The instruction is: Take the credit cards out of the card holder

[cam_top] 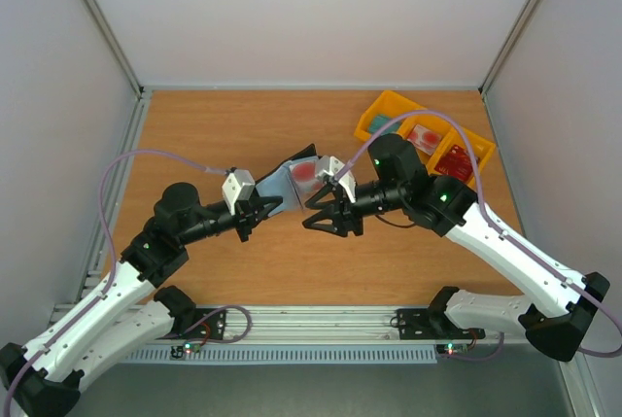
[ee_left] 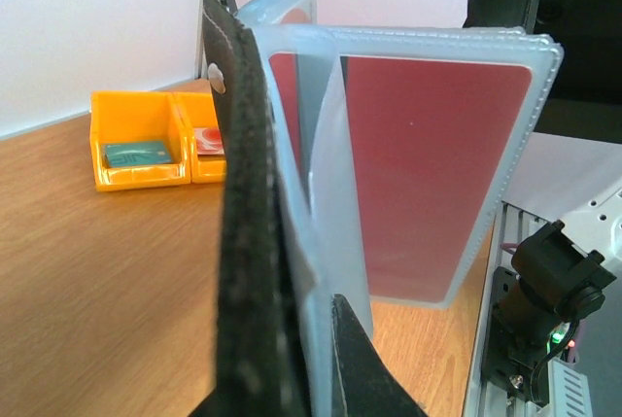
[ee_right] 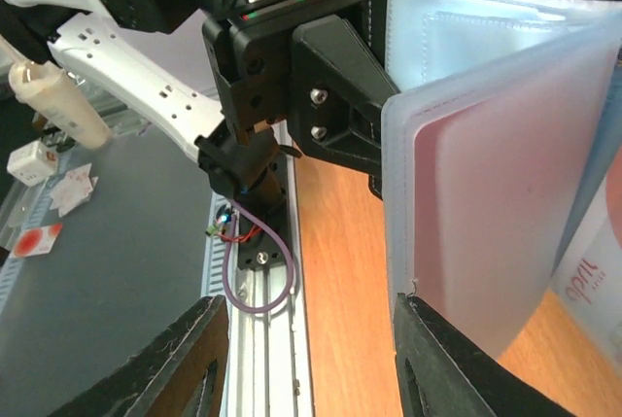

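Observation:
My left gripper [cam_top: 270, 205] is shut on the card holder [cam_top: 289, 180] and holds it upright and spread open above the table. In the left wrist view its dark cover [ee_left: 248, 242] stands edge-on, pinched low down in my left gripper [ee_left: 316, 378], and its clear sleeves fan out to the right. One sleeve holds a red credit card [ee_left: 428, 174], which shows as a red patch [cam_top: 305, 172] from above. My right gripper [cam_top: 326, 215] is just right of the holder, open. In the right wrist view a frosted sleeve with a reddish card [ee_right: 505, 203] hangs at the tip of the right finger [ee_right: 457, 368]; nothing lies between the jaws of the right gripper [ee_right: 311, 359].
A yellow three-compartment tray [cam_top: 384, 111] stands at the back right, with red cards [cam_top: 425, 137] in it; in the left wrist view the tray [ee_left: 136, 150] also holds a green card. The aluminium rail [cam_top: 321, 320] runs along the table's near edge.

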Robot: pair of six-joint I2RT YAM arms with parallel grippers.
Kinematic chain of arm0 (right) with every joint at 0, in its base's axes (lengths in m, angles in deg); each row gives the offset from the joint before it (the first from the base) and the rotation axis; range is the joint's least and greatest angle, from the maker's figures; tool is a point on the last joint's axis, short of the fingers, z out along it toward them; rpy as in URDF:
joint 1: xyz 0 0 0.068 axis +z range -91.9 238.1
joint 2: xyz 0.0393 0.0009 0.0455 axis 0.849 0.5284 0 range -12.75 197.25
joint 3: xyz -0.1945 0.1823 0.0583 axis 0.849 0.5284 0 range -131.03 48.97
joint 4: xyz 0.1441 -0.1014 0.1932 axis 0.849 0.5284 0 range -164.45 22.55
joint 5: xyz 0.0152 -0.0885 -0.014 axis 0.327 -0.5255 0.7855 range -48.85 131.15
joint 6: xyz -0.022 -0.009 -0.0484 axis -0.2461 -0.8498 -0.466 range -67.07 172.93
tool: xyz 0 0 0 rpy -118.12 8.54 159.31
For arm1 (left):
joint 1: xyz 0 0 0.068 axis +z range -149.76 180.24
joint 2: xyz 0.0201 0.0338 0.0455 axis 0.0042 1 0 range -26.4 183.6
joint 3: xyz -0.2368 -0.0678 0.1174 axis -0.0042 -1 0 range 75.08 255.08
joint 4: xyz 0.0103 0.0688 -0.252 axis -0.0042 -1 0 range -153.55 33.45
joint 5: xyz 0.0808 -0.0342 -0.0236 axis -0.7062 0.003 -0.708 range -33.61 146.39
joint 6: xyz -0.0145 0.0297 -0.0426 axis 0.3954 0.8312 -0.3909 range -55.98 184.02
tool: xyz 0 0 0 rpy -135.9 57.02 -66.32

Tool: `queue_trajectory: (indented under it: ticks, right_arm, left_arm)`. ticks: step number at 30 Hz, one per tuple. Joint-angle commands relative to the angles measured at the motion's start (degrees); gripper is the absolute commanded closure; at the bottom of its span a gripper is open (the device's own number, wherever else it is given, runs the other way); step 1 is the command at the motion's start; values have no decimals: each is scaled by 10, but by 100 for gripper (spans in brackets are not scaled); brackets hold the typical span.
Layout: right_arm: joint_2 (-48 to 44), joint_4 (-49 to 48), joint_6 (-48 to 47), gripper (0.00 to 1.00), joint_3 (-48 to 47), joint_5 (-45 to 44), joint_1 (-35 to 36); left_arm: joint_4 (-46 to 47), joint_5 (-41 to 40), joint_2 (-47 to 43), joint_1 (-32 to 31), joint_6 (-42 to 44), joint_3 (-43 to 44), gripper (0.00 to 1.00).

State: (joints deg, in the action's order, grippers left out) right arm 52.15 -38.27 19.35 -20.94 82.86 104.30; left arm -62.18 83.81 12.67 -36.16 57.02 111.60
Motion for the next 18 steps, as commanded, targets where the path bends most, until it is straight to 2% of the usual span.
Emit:
queue_trajectory:
  ticks: [1, 3, 6, 9, 18]
  right_arm:
    - [-7, 9, -19, 52, -12, -15, -7]
    - [4, -2, -4, 56, -15, -14, -6]
    - [14, -16, 18, 68, -18, -68, -6]
    - [1, -60, 27, 72, 6, -117, -6]
    - [13, -95, 38, 73, 16, -137, -1]
  left_arm:
    - [49, 2, -8, 0, 10, -2, 100]
    - [50, 3, -6, 0, 8, -3, 100]
    - [71, 4, -5, 0, 5, -4, 100]
    - [67, 5, -6, 1, 5, -2, 100]
    - [69, 5, -2, 0, 5, -2, 100]
